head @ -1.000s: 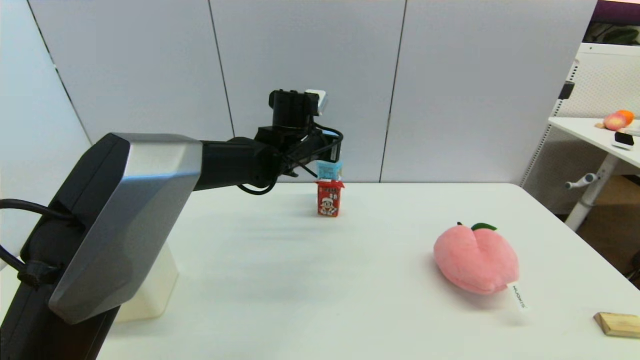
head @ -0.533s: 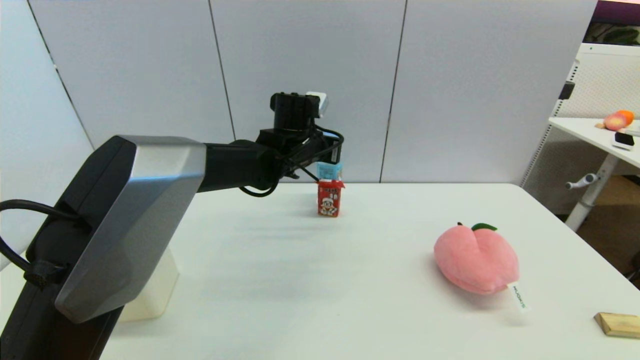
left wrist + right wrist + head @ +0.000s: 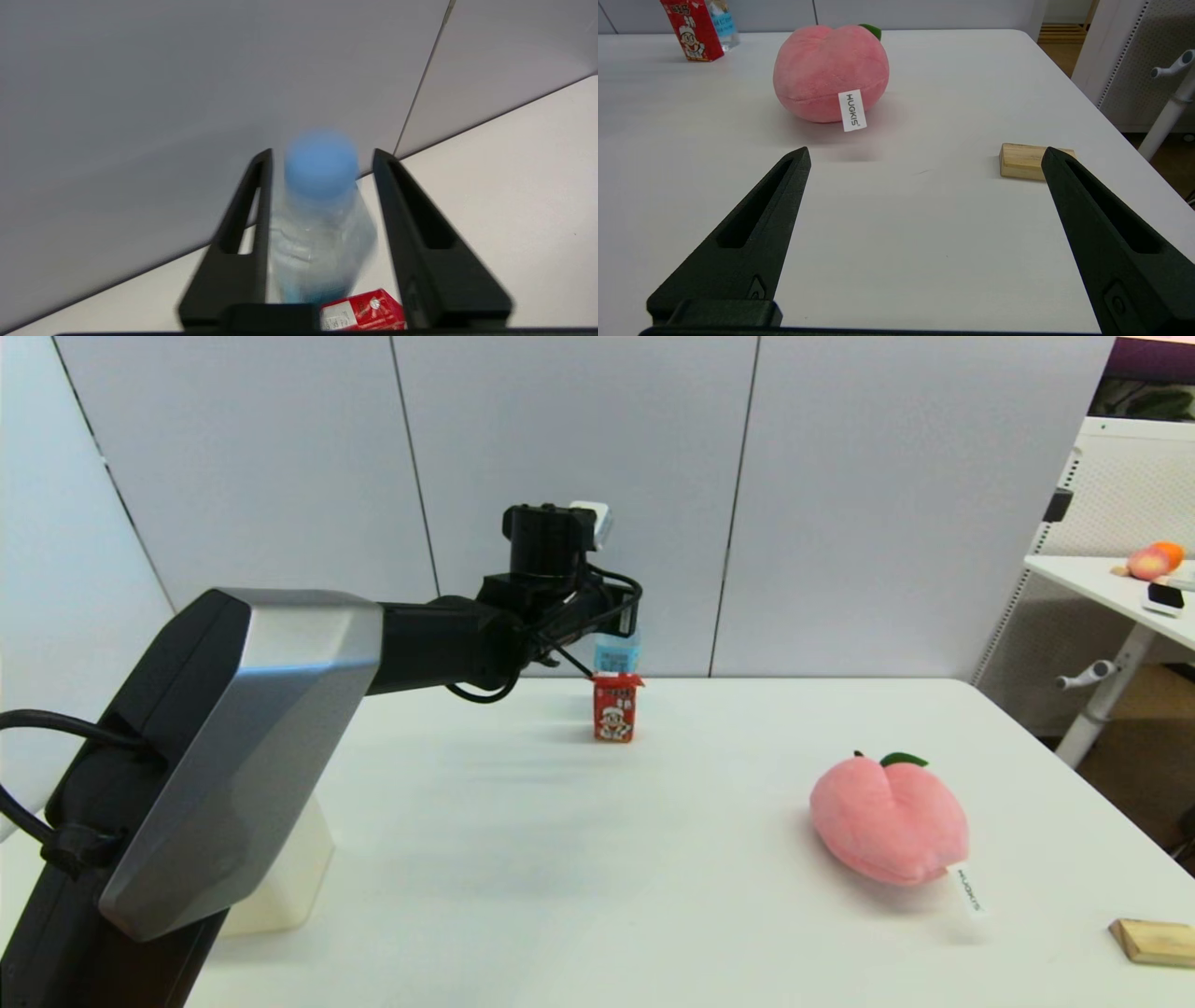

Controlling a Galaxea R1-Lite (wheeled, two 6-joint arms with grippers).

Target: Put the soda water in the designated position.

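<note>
White table point(image 3: 653, 896) fills the lower frame; left gripper point(image 3: 322, 163), upper centre in the head view, straddles the soda water point(image 3: 322, 219) with fingers spread, a gap showing on each side; the bottle stands behind the red carton point(image 3: 615, 707). Grasp and placement appear done, the release under way; right gripper point(image 3: 924, 158) idles spread near the wooden block point(image 3: 1029, 161).

My left arm point(image 3: 280, 709) has a large angular link with a brushed silver face and black sides. A matte black forearm follows, ending in a black wrist block topped by a small silver-white module. Black cables loop beside the wrist, and another black cable runs at the base of the large link. My left claw point(image 3: 322, 161) carries two long, black, tapered fingers, each with a slot-shaped recess. My right claw point(image 3: 924, 156) has identical black wedge fingers with recessed slots.
</note>
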